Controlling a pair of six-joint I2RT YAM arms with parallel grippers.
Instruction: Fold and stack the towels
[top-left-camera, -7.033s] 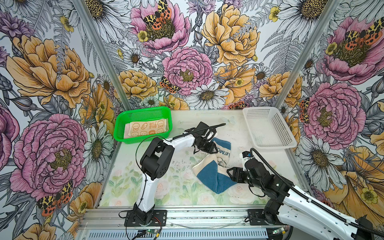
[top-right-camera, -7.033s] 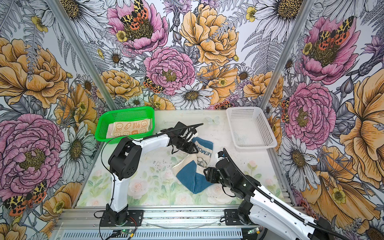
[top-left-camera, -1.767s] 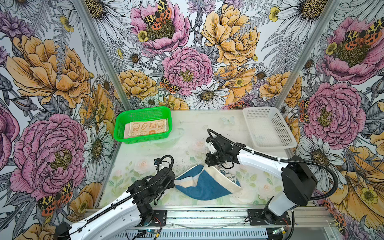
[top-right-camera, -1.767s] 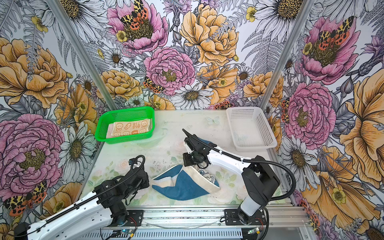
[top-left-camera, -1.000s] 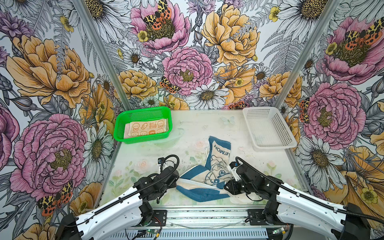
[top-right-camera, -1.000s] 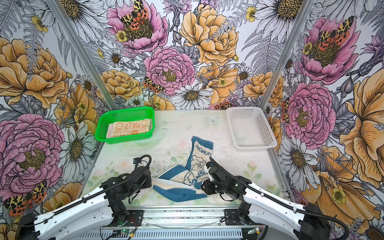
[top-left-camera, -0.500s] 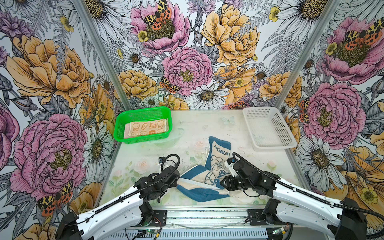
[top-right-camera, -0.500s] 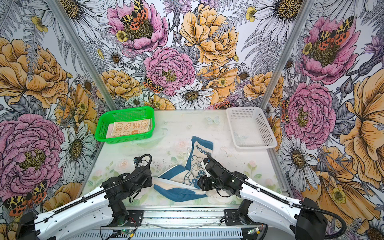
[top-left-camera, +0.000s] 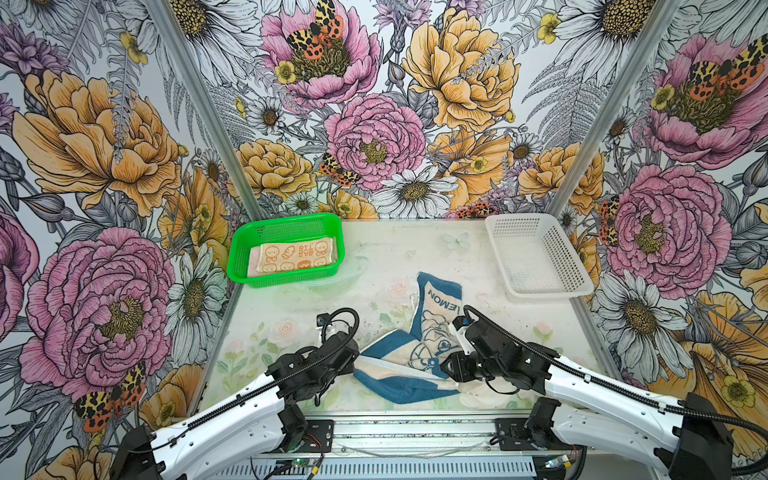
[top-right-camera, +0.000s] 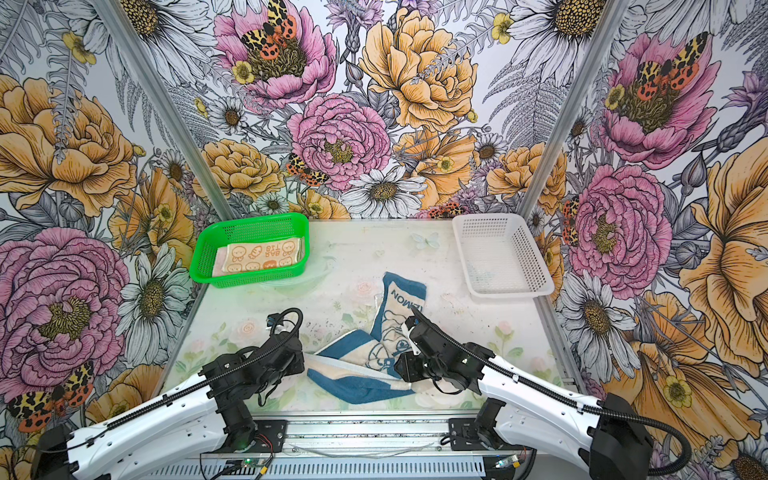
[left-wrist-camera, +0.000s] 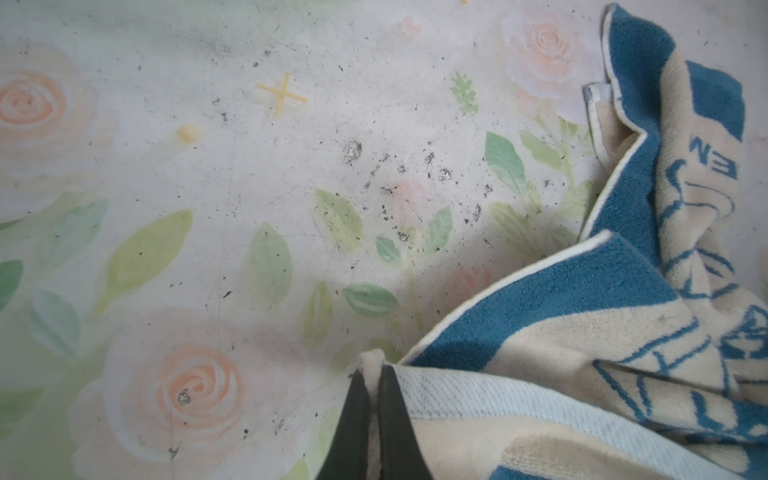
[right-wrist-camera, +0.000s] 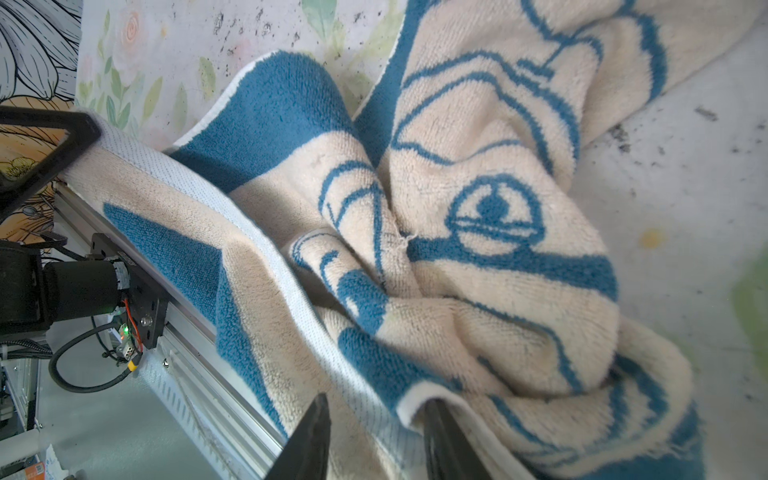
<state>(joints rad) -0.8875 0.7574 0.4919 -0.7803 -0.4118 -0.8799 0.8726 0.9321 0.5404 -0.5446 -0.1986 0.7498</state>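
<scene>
Left wrist, left gripper (left-wrist-camera: 372, 371) pinching blue towel (left-wrist-camera: 561, 307)

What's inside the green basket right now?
One folded cream towel with orange rabbit prints lies flat in the green basket. A pale edge peeks out beside it; anything beneath is covered.

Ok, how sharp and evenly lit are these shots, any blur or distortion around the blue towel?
Both top views: evenly lit and sharp, but the wide lens splays the corner posts outward. Left wrist view: blue towel and table crisp, left gripper a dark silhouette. Right wrist view: towel pile sharp mid-frame, right gripper soft-edged.
</scene>
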